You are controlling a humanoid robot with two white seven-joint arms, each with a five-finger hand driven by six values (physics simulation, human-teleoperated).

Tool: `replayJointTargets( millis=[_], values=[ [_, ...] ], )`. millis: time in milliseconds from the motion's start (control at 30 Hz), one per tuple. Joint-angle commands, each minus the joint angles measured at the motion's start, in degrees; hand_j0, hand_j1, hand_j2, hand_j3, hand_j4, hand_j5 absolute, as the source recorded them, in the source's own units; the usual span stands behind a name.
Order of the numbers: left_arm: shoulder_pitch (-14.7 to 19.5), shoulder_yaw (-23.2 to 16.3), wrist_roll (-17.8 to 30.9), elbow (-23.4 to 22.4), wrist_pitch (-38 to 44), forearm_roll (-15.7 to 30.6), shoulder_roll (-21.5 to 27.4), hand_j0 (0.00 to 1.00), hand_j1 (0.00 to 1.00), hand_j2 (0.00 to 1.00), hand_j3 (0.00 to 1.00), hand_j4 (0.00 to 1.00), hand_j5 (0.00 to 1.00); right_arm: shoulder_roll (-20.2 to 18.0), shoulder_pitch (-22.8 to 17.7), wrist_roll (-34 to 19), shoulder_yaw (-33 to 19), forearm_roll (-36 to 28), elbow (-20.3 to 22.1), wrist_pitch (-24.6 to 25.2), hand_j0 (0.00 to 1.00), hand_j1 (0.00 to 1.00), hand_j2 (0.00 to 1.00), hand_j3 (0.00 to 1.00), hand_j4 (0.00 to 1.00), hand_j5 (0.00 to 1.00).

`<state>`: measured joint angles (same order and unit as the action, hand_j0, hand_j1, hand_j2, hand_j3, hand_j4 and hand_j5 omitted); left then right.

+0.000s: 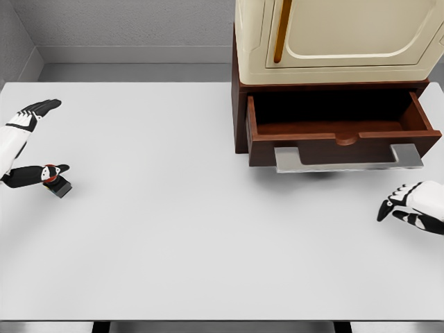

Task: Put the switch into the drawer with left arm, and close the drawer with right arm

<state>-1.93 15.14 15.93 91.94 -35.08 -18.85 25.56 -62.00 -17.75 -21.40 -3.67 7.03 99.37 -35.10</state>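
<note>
The switch [57,184], a small dark block with a red button, lies on the white table [180,229] near its left edge. My left hand [61,137] is beside it at the far left. Its fingers are spread wide, the thumb tip rests against the top of the switch, and the other fingers point away well above it. The brown drawer [338,129] stands pulled out at the upper right, its inside dark and bare, with a silver handle [347,161] on its front. My right hand [388,206] hovers low at the right edge, below the handle, relaxed and holding nothing.
A cream appliance [333,35] sits on top of the brown drawer cabinet [240,111] at the back right. A grey wall runs behind the table. The table's front edge lies along the bottom of the view.
</note>
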Motion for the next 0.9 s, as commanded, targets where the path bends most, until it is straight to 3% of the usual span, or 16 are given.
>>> replayJointTargets(
  millis=[0, 100, 167, 233, 333, 400, 533, 700, 867],
  values=[
    [0.00, 0.33, -0.11, 0.08, 0.08, 0.48, 0.02, 1.00, 1.00, 1.00, 1.00, 1.00, 1.00, 0.04, 0.00, 0.04, 0.07, -0.35, 0.56, 0.10, 0.45, 0.45, 0.45, 0.45, 0.45, 0.45],
    [-0.26, 0.42, 0.07, 0.26, 0.08, 0.04, 0.02, 1.00, 1.00, 1.00, 1.00, 1.00, 1.00, 0.21, 0.09, 0.04, -0.02, -0.35, 0.47, 0.10, 0.48, 0.48, 0.48, 0.48, 0.48, 0.48],
    [-2.37, 0.77, -0.72, 1.49, 0.08, 1.27, 0.02, 1.00, 1.00, 1.00, 1.00, 1.00, 1.00, -0.23, 0.09, 0.04, 0.07, -0.35, 0.38, 0.10, 0.50, 0.50, 0.50, 0.50, 0.50, 0.50],
    [-4.30, 1.03, -4.50, 2.81, 0.08, 4.08, 0.37, 1.00, 1.00, 1.00, 1.00, 1.00, 1.00, -0.14, 0.09, 0.04, 0.24, -0.35, 0.38, 0.10, 0.54, 0.54, 0.54, 0.54, 0.54, 0.54],
    [-6.77, 0.50, -5.29, 2.46, 0.08, 14.10, 2.30, 1.00, 1.00, 1.00, 1.00, 1.00, 1.00, -0.67, -0.44, 0.30, 0.51, -0.44, 0.56, 0.10, 0.58, 0.58, 0.58, 0.58, 0.58, 0.58],
    [-8.88, -0.81, -5.20, 2.46, 0.08, 17.88, 4.32, 1.00, 1.00, 1.00, 1.00, 1.00, 1.00, -0.84, -0.53, 0.30, 0.42, -0.53, 0.56, 0.10, 0.58, 0.58, 0.58, 0.58, 0.58, 0.58],
    [-8.61, -2.92, -5.20, 2.28, 0.08, 18.76, 4.67, 1.00, 1.00, 1.00, 1.00, 1.00, 1.00, -1.46, -0.61, -0.05, 0.51, -1.14, 0.47, 0.10, 0.52, 0.52, 0.52, 0.52, 0.52, 0.52],
    [-8.09, -10.04, -5.12, 0.87, 0.08, 18.58, 5.64, 1.00, 1.00, 1.00, 1.00, 1.00, 1.00, -1.98, -0.61, -0.14, 0.42, -1.85, 0.38, 0.10, 0.53, 0.53, 0.53, 0.53, 0.53, 0.53],
    [-8.18, -11.01, -5.03, -2.29, 0.08, 21.84, 6.70, 1.00, 1.00, 1.00, 1.00, 1.00, 1.00, -2.51, -1.05, -1.28, 0.50, -2.02, 0.56, 0.10, 0.59, 0.59, 0.59, 0.59, 0.59, 0.59]
  ],
)
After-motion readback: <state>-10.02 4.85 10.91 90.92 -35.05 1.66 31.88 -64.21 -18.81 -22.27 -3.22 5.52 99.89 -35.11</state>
